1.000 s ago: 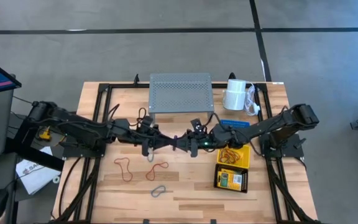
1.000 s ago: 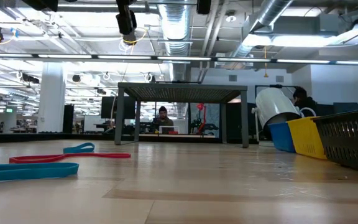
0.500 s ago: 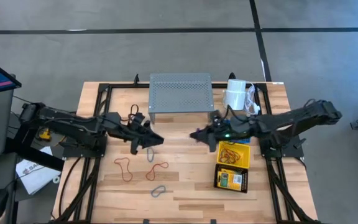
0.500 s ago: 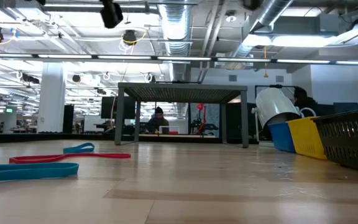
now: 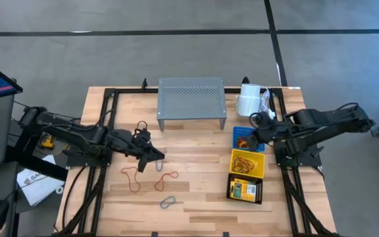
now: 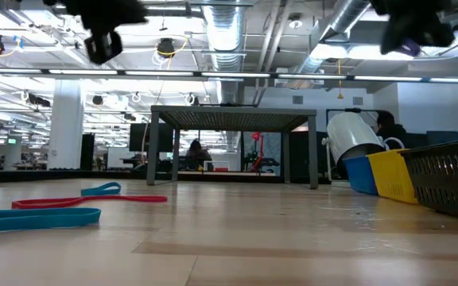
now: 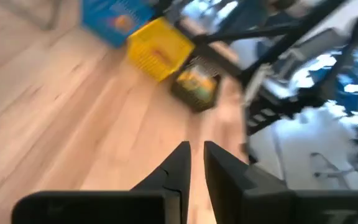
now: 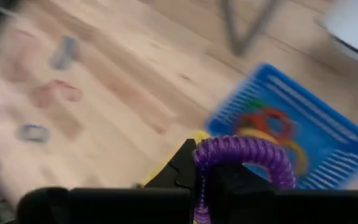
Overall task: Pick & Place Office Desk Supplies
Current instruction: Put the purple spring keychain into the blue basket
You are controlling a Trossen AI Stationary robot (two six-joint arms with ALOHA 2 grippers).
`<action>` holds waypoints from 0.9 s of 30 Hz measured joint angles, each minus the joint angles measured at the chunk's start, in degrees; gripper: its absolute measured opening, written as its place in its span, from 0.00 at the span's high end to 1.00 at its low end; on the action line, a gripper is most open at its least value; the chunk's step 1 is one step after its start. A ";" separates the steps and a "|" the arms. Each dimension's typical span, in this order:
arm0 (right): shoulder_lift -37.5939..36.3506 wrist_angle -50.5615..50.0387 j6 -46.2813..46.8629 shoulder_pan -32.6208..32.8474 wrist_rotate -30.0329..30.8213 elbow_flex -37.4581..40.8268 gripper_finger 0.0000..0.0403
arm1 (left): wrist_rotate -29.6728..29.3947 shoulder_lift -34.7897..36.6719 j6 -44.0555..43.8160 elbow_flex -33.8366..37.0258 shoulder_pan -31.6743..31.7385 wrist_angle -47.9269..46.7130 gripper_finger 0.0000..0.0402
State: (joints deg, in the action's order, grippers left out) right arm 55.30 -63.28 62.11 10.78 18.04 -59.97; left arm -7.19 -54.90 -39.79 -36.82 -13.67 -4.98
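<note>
- The right gripper (image 8: pixel 199 171) hangs over the blue basket (image 5: pixel 246 137) on the right side of the table (image 5: pixel 196 197). Its fingers are clenched on a purple coiled loop (image 8: pixel 246 154), which arches up out of the grip in the right wrist view.
- The blue basket already holds red and orange loops (image 8: pixel 267 124). It lies just on the far side of the yellow basket (image 5: pixel 247 162), which holds orange loops. The black basket (image 5: pixel 245 190) lies nearest on that side and holds a yellow-green crayon box (image 5: pixel 243 190).
- The left gripper (image 5: pixel 155 156) is over the left-centre of the table, above the loose loops. In the left wrist view its fingers (image 7: pixel 178 167) stand close together with a narrow gap between them, and nothing shows in the gap.
- Loose loops on the table near the left gripper: a red loop (image 5: pixel 132 178) to the left, a second red loop (image 5: pixel 166 180) to its right, and a grey loop (image 5: pixel 168 201) nearer the front edge.
- In the low view these lie flat on the left of the table; there the nearest looks blue (image 6: pixel 36 218).
- A grey perforated metal shelf (image 5: pixel 191 102) stands at the far centre of the table, and a white hollow container (image 5: pixel 249 101) lies to its right, on the far side of the blue basket.
</note>
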 joint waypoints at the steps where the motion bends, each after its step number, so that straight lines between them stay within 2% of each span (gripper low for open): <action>1: -0.08 -1.58 0.38 -0.49 -0.02 0.50 0.98 | -0.79 -0.27 -1.18 0.00 0.00 -1.45 0.90; 4: -1.18 -2.34 0.92 -2.89 -1.16 4.13 0.98 | -2.99 -0.34 -5.34 0.02 0.26 -6.66 0.90; 8: -2.54 0.80 0.89 -7.00 -4.91 11.44 0.99 | -2.90 -0.74 -8.98 0.09 0.56 -11.83 0.89; 14: -3.75 5.92 0.07 -13.72 -7.26 18.04 0.99 | -0.12 -0.72 -10.21 0.07 0.52 -11.24 0.90; 18: -3.28 11.24 -3.65 -18.38 -11.36 20.92 0.99 | 3.08 -1.42 -10.21 0.07 0.51 -10.54 0.90; 24: -1.04 13.24 -5.09 -22.23 -13.75 22.80 0.96 | 3.09 -3.08 -10.22 0.04 0.49 -3.29 0.90; 27: -0.05 14.07 -6.03 -22.66 -13.60 22.82 0.96 | 2.55 -3.46 -10.14 -0.02 0.61 -2.55 0.90</action>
State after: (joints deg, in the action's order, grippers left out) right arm 55.25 -49.21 56.07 -11.87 4.45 -37.15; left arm -4.64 -58.36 -49.92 -36.83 -13.06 -7.52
